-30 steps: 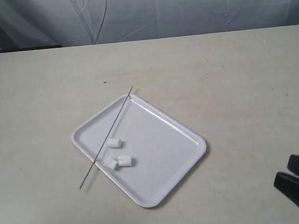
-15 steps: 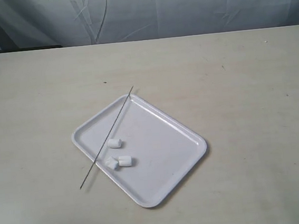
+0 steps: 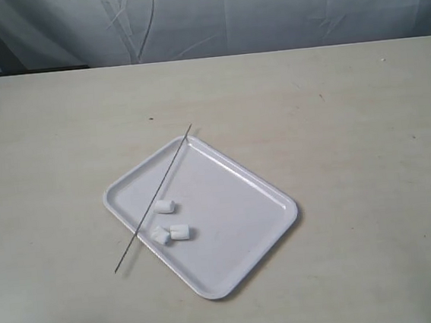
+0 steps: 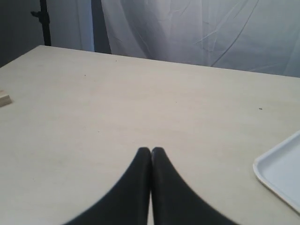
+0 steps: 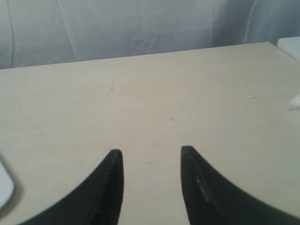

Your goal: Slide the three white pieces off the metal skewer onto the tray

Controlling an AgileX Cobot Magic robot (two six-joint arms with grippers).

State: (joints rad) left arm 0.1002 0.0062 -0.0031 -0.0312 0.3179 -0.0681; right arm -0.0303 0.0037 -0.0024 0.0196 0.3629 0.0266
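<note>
tray (image 3: 231, 202): white plastic, smooth, with a light gloss
metal skewer (image 3: 153, 198): thin grey metal wire, dull
three white pieces (image 3: 179, 231): white, matt, soft-looking surface
worktop (image 3: 334, 119): pale beige, matt and smooth, some small dark specks; material not clear
backdrop (image 3: 262, 12): light grey cloth, matt, creased
left gripper (image 4: 151, 150) and right gripper (image 5: 152, 151), jaws: black, matt, smooth, like plastic

Open table (image 3: 349, 118) rings the tray (image 3: 231, 206); metal skewer (image 3: 153, 198) seemingly overhangs two rims.
</note>
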